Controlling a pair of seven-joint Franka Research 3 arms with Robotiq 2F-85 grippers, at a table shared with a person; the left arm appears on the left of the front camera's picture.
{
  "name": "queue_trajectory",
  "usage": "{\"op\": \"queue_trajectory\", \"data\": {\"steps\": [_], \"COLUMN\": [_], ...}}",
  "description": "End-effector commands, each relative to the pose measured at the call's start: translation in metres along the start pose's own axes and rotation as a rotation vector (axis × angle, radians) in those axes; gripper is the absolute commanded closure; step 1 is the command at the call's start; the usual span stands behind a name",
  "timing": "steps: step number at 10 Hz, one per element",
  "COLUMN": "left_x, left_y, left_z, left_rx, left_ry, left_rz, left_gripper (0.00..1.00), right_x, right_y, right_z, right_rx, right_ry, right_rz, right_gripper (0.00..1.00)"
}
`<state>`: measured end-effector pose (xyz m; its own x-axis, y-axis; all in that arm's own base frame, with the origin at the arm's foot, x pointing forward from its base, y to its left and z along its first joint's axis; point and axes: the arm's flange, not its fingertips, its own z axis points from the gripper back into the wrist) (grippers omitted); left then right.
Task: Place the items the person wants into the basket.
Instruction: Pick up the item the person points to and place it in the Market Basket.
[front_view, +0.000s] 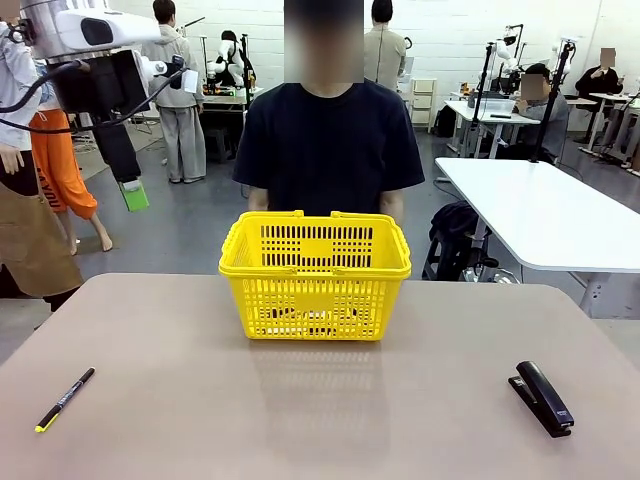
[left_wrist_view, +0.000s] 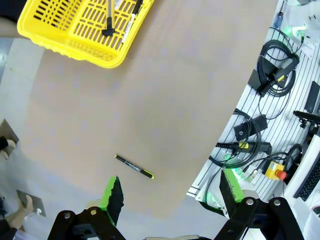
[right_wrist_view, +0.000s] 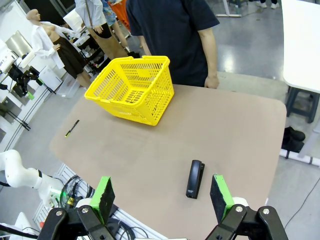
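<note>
Basket (front_view: 315, 280), bright yellow plastic with slotted lattice walls and folded handles, stands at twelve o'clock on the matt tan table (front_view: 300, 420), just before the person (front_view: 328, 150). Through the lattice you can make out dark shapes inside; the left wrist view shows a slim white-and-black item lying in it, probably the marker, the rest too hidden to name. Left gripper (left_wrist_view: 170, 192) hangs high with green pads spread apart, holding nothing; the black pen (left_wrist_view: 134, 166) lies just beyond its fingertips, long axis slanting. Right gripper (right_wrist_view: 162, 197) likewise stands wide and empty, with the smooth black stapler (right_wrist_view: 195, 178) between its pads, long axis pointing past the basket, just right of twelve o'clock in the right wrist view. Judge the wanted items as likely placed; neither remaining tool is called for.
</note>
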<state>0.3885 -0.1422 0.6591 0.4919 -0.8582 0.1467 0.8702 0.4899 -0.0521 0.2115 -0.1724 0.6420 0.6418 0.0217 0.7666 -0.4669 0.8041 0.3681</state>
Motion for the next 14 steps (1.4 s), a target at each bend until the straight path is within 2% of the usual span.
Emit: {"op": "queue_trajectory", "data": {"steps": [1,3,4,6,7,9,14], "left_x": [-0.046,-0.114,-0.144,-0.206,-0.227,-0.266,-0.328], "left_y": [0.022,0.027,0.042,0.075,0.085,0.095,0.105], "left_z": [0.011,0.011,0.014,0.018,0.019,0.025,0.031], "left_rx": [0.007,0.078,0.037,-0.15,-0.157,-0.221,-0.112], "left_ry": [-0.162,-0.415,-0.492,-0.766,-0.836,-0.869,-0.862], "left_rz": [-0.252,-0.47,-0.538,-0.523,-0.473,-0.435,-0.305], "left_gripper": [0.0,0.0,0.0,0.0,0.0,0.0,0.0], "right_x": [0.002,0.002,0.002,0.002,0.002,0.002,0.002], "right_y": [0.001,0.001,0.001,0.001,0.001,0.001,0.001], "right_z": [0.0,0.0,0.0,0.0,0.0,0.0,0.0], "right_rx": [-0.018,-0.018,-0.018,-0.018,-0.018,-0.018,-0.018], "right_ry": [0.015,0.015,0.015,0.015,0.015,0.015,0.015], "right_rz": [-0.017,-0.017,-0.017,-0.017,-0.017,-0.017,-0.017], "right_gripper": [0.0,0.0,0.0,0.0,0.0,0.0,0.0]}}
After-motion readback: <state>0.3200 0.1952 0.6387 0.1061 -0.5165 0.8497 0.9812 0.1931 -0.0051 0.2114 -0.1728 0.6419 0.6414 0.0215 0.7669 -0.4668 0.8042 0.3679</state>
